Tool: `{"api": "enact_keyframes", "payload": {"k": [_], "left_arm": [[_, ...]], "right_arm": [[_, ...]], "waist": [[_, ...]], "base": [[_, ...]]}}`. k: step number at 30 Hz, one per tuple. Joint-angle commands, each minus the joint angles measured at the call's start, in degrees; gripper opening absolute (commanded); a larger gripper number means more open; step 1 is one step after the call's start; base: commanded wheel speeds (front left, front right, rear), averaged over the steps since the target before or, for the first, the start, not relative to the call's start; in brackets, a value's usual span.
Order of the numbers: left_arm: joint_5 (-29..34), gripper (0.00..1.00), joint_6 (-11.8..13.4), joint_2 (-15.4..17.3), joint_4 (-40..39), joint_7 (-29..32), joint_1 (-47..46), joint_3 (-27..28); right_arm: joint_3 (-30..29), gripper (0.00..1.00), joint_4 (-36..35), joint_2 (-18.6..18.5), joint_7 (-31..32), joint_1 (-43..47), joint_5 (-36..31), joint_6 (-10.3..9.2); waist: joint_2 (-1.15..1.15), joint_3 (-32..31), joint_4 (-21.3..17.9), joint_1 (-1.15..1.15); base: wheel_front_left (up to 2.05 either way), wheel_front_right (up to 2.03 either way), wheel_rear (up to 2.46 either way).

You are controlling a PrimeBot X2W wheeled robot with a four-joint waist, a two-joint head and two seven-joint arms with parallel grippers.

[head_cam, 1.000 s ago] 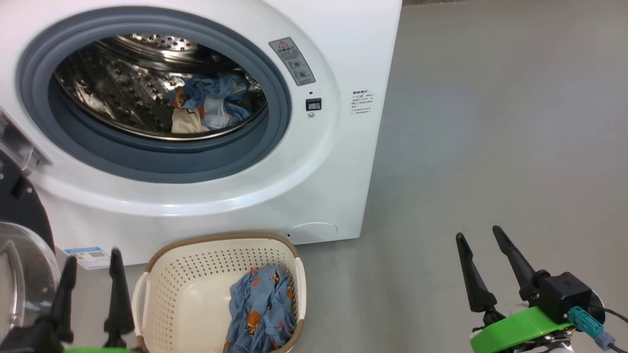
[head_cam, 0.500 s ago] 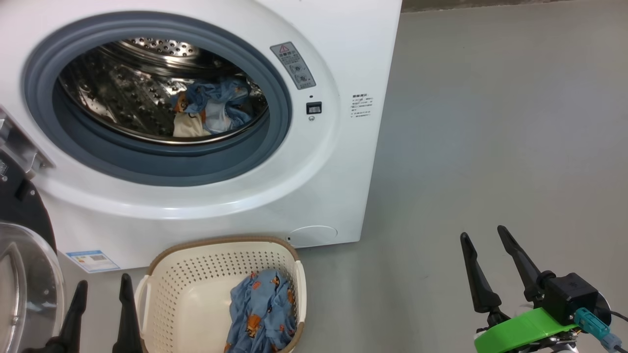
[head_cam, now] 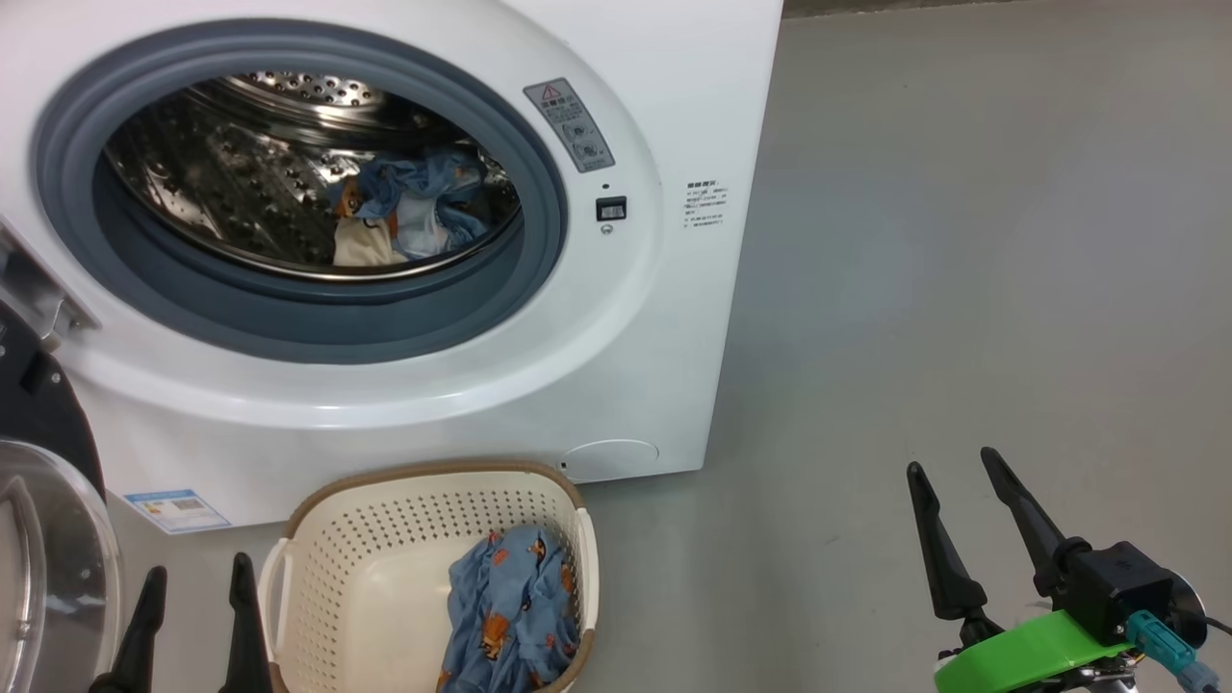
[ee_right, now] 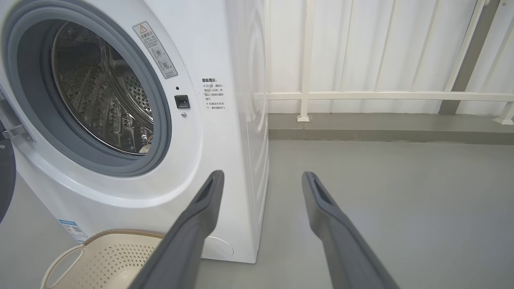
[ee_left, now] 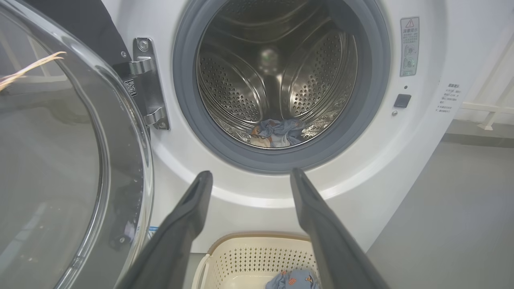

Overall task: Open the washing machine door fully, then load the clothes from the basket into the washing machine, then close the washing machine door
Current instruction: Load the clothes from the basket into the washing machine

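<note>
The white washing machine (head_cam: 674, 77) stands with its door (head_cam: 48, 539) swung wide open to the left, glass bowl facing me. One piece of the clothes (head_cam: 409, 207), blue with a cream part, lies in the steel drum. Another blue printed piece (head_cam: 510, 602) lies in the right half of the cream basket (head_cam: 327, 539) on the floor in front of the machine. My left gripper (head_cam: 197, 577) is open and empty just left of the basket, and in the left wrist view (ee_left: 251, 172) it points at the drum opening. My right gripper (head_cam: 952, 462) hangs open and empty over the floor to the right.
Grey floor (head_cam: 962, 241) stretches to the right of the machine. A white railing (ee_right: 381, 96) runs along a low kerb behind it. The open door (ee_left: 60, 160) and its hinge (ee_left: 146, 80) take up the space left of the drum opening.
My left gripper has drawn back toward the bottom edge of the head view, still open. The camera shifted slightly. The right gripper barely moved.
</note>
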Motion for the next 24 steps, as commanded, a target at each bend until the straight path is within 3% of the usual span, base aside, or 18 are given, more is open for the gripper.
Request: {"api": "enact_keyframes", "payload": {"k": [1,24], "left_arm": [[0.84,1.0,0.46,0.41,-0.92,-0.71,-1.16,2.18],[1.24,1.0,-0.52,-0.54,-0.28,-0.77,-0.85,2.57]], "right_arm": [[1.16,1.0,-1.49,-0.07,-0.51,-0.52,-0.41,0.09],[0.49,1.0,-0.72,-0.07,-0.78,-0.01,-0.81,0.09]], "waist": [[0.0,0.05,0.08,0.0],[0.0,0.31,0.65,0.0]], "base": [[0.0,0.0,0.0],[0.0,0.0,0.0]]}}
